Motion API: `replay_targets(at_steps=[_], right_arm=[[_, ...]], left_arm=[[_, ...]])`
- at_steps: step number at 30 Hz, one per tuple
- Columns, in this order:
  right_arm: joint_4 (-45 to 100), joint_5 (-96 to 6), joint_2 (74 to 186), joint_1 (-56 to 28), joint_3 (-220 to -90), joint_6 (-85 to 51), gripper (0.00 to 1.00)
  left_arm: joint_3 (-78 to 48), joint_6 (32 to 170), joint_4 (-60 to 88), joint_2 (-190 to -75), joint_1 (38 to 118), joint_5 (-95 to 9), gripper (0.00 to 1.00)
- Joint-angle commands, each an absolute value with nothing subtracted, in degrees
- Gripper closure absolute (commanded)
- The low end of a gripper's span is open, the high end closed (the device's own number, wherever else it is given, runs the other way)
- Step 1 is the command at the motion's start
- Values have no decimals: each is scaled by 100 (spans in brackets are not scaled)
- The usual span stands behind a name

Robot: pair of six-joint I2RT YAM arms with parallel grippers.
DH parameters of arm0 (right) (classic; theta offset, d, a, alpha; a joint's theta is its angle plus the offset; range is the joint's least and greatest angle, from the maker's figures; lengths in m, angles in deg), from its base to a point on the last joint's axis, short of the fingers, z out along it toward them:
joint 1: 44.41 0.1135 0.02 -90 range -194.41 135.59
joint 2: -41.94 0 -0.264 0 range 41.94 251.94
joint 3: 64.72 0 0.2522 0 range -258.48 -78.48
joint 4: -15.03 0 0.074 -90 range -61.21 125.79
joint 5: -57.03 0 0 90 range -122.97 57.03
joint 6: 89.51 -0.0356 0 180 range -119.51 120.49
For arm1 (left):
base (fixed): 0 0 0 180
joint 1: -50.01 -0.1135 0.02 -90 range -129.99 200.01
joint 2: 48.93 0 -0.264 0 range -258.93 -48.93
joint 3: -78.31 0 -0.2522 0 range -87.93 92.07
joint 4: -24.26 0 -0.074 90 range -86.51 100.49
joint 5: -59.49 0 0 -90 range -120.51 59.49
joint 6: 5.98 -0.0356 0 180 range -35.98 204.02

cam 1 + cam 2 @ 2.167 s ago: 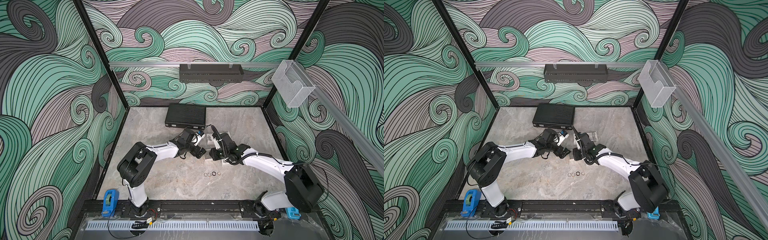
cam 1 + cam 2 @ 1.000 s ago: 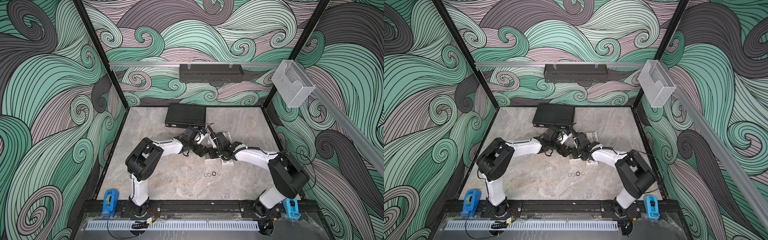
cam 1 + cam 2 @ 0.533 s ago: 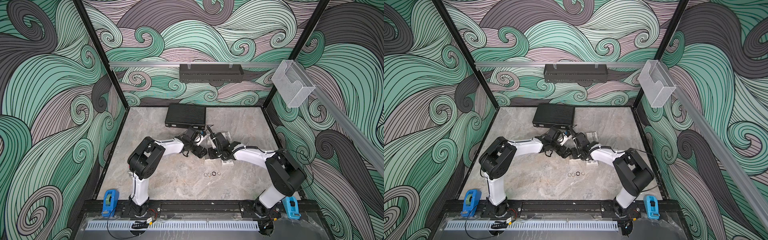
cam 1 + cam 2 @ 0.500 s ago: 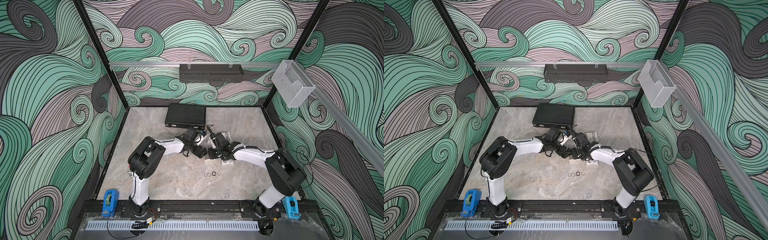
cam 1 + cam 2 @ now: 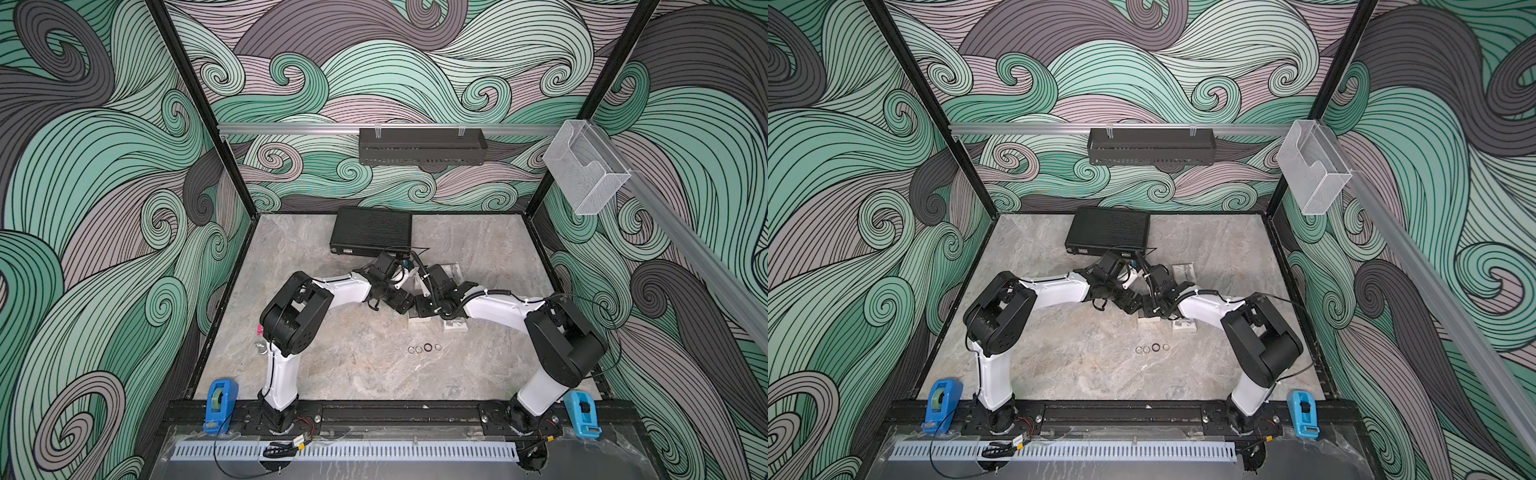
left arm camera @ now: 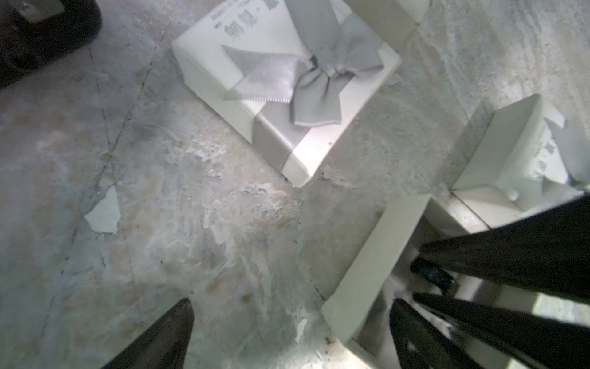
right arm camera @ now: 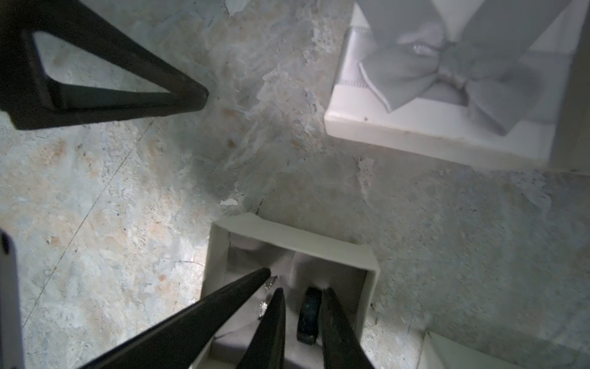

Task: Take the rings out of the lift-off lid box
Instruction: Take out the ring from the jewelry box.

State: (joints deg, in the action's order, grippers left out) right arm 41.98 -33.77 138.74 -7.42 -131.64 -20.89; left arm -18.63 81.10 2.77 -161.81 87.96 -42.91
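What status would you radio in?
Left gripper open, straddling box wall. Right gripper flanking black ring in box, grip unclear. Four rings on table.

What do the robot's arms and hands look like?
Both arms match. The left arm and right arm are smooth white tubes joined by chunky black joints, with thin black cables looping along them. The left hand and right hand are black, each with two long pointed fingers shaped like hollow triangles.
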Motion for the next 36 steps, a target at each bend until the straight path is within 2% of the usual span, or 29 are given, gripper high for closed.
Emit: replay_targets(at_steps=[1,13,17,23,36], right_arm=[[4293,-3317,13974,-763,-13305,-2038,77],[4294,-3319,14073,-763,-13275,-2020,80],[4294,-3317,14047,-761,-13267,-2008,84],[4273,-3371,13861,-763,-13257,-1928,89],[3747,-3604,13398,-765,-12938,-1857,92]], left_arm=[[-1659,8123,44,-16319,8807,-4209,3],[-1586,8147,-19,-16414,8807,-4193,4],[-1577,8148,-40,-16422,8811,-4193,4],[-1560,8147,-58,-16470,8807,-4193,4],[-1462,8147,-145,-16573,8807,-4202,4]])
